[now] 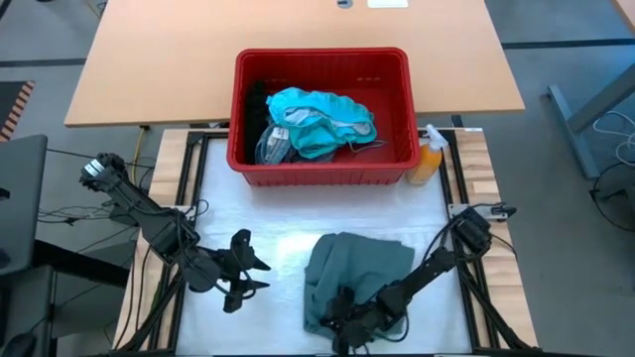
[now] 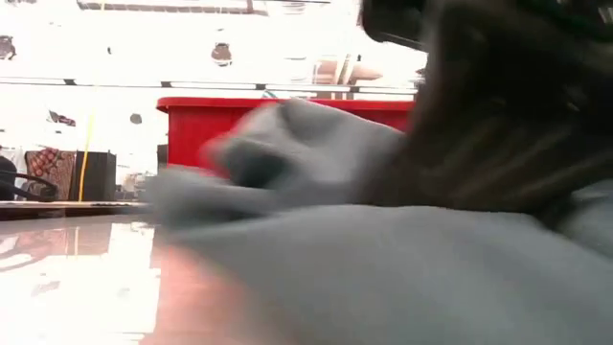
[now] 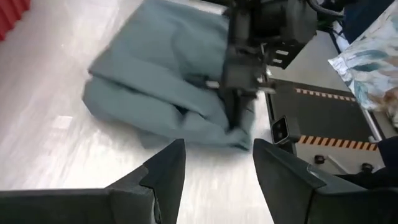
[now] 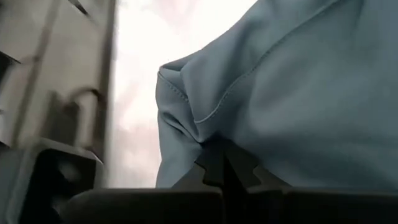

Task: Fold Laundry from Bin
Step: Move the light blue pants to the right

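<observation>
1. Right gripper (image 1: 347, 319) is pinched tight on the near edge of the grey-green garment (image 1: 355, 268). In its own wrist view the two fingers (image 4: 225, 167) meet with a fold of cloth between them.
2. It grabs the edge low down, probably so it can lift or pull that side over for a fold.
3. Left gripper (image 1: 241, 270) waits off to the side of the right one, above the white table (image 1: 268, 213). Its fingers are apart and hold nothing.
4. The garment lies in a rough, creased rectangle under and behind the right gripper. It is not flat yet.
5. Far past the garment sits the red bin (image 1: 322, 174). It holds more laundry (image 1: 319, 121), mostly bright teal, with something black at one end.
</observation>
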You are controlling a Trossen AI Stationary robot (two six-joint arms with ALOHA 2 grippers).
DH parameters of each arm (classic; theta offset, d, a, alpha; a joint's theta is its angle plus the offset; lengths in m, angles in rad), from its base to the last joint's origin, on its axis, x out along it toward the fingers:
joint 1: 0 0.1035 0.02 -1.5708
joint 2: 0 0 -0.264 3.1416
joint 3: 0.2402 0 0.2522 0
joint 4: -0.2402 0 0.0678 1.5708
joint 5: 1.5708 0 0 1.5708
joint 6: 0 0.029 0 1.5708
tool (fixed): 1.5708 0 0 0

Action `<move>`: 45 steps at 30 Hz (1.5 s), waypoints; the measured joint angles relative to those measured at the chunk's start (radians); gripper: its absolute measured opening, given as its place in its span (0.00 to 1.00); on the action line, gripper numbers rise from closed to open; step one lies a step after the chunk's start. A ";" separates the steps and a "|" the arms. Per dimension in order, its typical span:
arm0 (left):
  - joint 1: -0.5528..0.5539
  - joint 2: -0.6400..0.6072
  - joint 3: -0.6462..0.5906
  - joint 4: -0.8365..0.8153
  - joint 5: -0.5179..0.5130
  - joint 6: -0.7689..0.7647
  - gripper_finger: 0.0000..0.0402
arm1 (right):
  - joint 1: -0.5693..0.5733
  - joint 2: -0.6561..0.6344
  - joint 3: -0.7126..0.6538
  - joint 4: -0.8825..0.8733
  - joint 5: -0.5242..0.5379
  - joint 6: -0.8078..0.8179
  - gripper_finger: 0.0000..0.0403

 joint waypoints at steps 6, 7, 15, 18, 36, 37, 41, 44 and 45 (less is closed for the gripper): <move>0.009 0.000 0.000 0.001 -0.039 -0.063 0.44 | -0.039 -0.206 -0.246 -0.054 -0.011 -0.097 0.04; 0.013 0.000 0.000 0.002 -0.049 -0.076 0.44 | -0.052 -0.249 -0.298 -0.055 -0.021 -0.124 0.04; 0.058 0.000 0.000 0.061 -0.158 -0.143 0.44 | -0.199 -0.581 -0.641 -0.059 -0.231 -0.344 0.04; 0.076 0.000 0.000 0.060 -0.207 -0.174 0.44 | -0.241 -0.665 -0.701 -0.064 -0.310 -0.410 0.04; 0.318 0.206 0.002 0.303 0.141 0.025 0.44 | -0.076 -1.007 -0.466 -0.767 -0.331 0.239 0.04; 0.327 0.228 0.002 0.330 0.174 0.036 0.44 | -0.054 -1.006 -0.475 -0.809 -0.329 0.314 0.04; 0.352 0.318 0.001 0.422 0.255 0.076 0.44 | 0.020 -0.959 -0.515 -0.941 -0.320 0.582 0.04; 0.368 0.381 0.001 0.534 0.311 0.108 0.44 | 0.037 -0.901 -0.523 -0.947 -0.318 0.649 0.04; 0.374 0.401 0.001 0.580 0.340 0.118 0.44 | 0.037 -0.876 -0.523 -0.937 -0.318 0.652 0.04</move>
